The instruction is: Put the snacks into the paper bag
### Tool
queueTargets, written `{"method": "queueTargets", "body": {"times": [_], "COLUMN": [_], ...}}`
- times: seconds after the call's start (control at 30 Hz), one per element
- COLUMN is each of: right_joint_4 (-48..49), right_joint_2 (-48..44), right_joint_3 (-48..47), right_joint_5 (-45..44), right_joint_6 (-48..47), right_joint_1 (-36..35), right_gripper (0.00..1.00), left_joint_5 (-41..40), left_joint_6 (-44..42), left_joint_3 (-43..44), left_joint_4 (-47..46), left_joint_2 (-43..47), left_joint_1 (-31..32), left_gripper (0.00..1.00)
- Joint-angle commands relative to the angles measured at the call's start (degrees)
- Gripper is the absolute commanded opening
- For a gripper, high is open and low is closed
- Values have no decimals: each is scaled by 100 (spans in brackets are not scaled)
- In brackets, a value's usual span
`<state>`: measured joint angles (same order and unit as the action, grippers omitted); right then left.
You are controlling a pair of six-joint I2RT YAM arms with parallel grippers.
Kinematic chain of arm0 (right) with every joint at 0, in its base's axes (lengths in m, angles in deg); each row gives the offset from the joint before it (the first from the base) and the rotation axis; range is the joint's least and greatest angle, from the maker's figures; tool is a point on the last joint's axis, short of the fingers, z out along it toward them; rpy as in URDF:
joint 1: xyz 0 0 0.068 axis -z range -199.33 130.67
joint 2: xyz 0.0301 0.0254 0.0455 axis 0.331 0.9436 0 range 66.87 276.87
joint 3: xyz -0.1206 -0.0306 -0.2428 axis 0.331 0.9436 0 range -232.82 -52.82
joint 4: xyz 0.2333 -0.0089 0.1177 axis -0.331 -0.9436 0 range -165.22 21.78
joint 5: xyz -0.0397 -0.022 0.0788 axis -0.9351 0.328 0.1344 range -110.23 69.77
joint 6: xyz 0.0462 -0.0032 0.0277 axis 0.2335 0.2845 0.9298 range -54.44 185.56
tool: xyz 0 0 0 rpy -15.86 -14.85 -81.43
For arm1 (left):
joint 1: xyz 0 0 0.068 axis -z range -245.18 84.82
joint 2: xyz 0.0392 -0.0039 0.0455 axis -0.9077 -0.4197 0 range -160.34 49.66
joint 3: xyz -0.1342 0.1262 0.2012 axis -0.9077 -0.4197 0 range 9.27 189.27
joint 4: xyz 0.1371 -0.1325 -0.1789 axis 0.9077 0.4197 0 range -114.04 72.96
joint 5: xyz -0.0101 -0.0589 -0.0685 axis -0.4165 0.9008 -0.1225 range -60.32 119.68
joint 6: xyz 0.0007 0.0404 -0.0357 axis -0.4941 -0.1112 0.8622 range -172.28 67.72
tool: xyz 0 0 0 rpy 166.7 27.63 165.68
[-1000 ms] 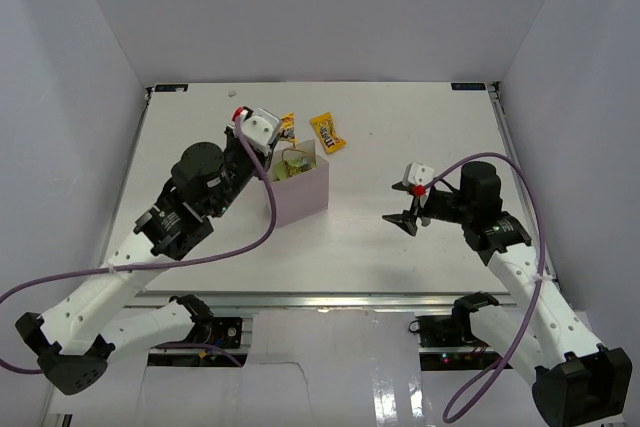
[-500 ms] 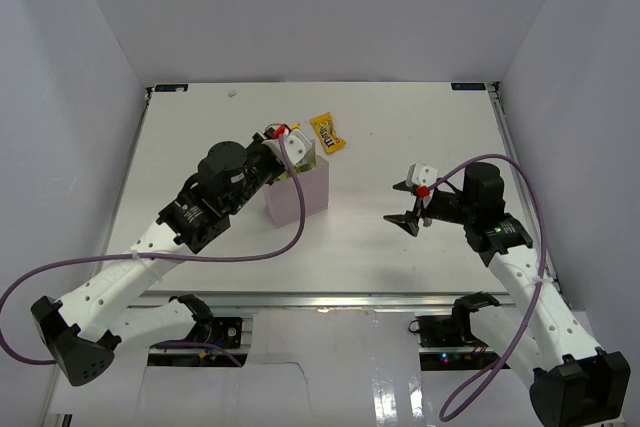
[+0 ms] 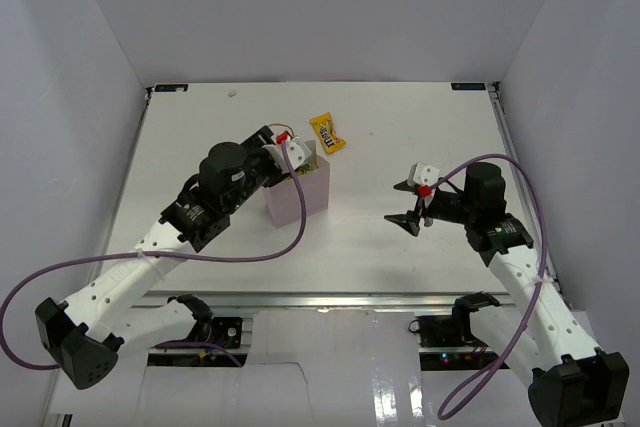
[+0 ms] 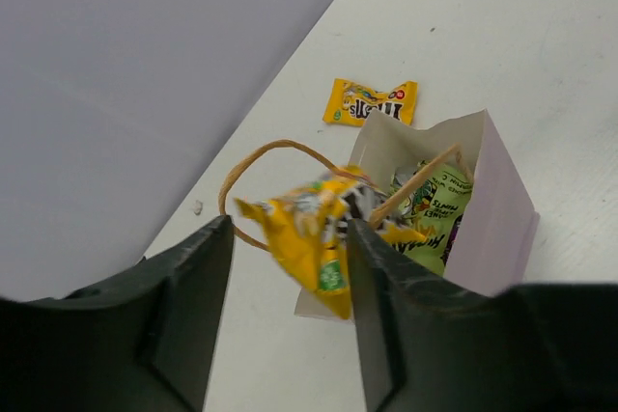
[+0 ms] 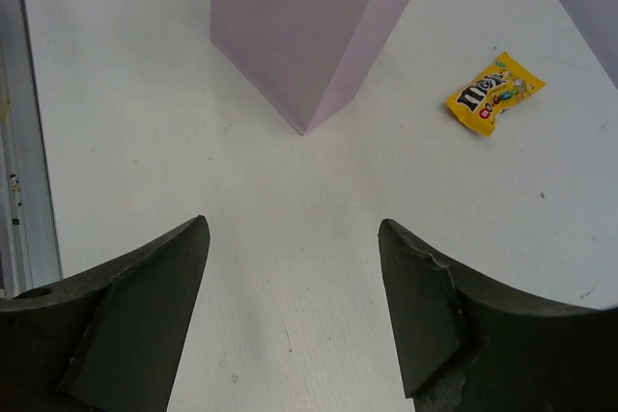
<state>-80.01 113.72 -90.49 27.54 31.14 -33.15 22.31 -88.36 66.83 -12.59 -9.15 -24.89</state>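
The tabletop (image 3: 200,137) is white and flat. Plain pale walls (image 3: 300,7) stand on its left, right and far sides. A purple cable (image 3: 250,255) runs along each arm.

The paper bag (image 3: 305,197) is pink and stands upright, a little left of the middle. One yellow packet (image 3: 327,133) lies flat on the tabletop, just past the far side of the bag and not touching it.

The left tool (image 3: 290,152) hangs over the open top of the bag. From above you cannot tell what it is letting go of. The left wrist view shows it: the two black fingers (image 4: 183,315) are letting go of a second yellow packet (image 4: 309,233), crumpled, above the bag's mouth and its brown cord handle (image 4: 261,156). That view also looks down into the bag, where a lime-green packet (image 4: 439,205) lies with something dark beside it.

The right tool (image 3: 403,205) is on the right, well apart from the bag. Its fingers are spread wide with nothing between them. The right wrist view shows only the bag's closed pink side, the bare tabletop and the loose yellow packet far off.
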Motion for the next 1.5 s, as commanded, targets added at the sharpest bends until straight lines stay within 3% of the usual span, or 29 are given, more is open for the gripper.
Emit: {"method": "queueTargets", "body": {"times": [0.0,0.23,0.33,0.4,0.5,0.53,0.67,0.8,0.93,1.0,1.17,1.47], "right_joint_4": [212,195,273,309,46,-172,-351,-148,-560,-578,-526,-500], "right_joint_2": [17,386,947,1728,3072,3406,5268,6553,8186,8541,9122,9228], "right_joint_3": [-21,-232,-581,-916,-2004,-2669,-4167,-5528,-7652,-8050,-8362,-7888], "right_joint_5": [136,136,-39,-389,-1381,-2333,-4238,-4530,-4636,-4654,-4724,-4618], "right_joint_6": [110,207,513,1075,1890,2095,2782,2966,3396,3572,3766,3705], "right_joint_1": [29,29,20,11,-225,-504,-1157,-1316,-1324,-1333,-1386,-1421], "right_gripper": [77,77,80,82,86,90,97,98,97,95,88,70], "left_joint_5": [202,141,-87,-211,-387,-396,-343,-616,-1054,-1125,-941,-713], "left_joint_6": [83,381,758,1443,2454,2621,2991,3176,3133,3133,3098,3054], "left_joint_3": [-78,-131,-131,-227,-718,-894,-2157,-2758,-2873,-2873,-2900,-2882], "left_joint_4": [-177,-274,-476,-678,-653,-556,-424,-353,-388,-362,-388,-388], "left_joint_2": [141,369,562,931,1660,1879,3336,4392,4904,4984,5046,4879], "left_joint_1": [-30,-65,-74,-74,-74,-74,-83,-83,-83,-83,-92,-83], "left_gripper": [64,86,91,93,98,98,98,98,98,98,98,98]}}
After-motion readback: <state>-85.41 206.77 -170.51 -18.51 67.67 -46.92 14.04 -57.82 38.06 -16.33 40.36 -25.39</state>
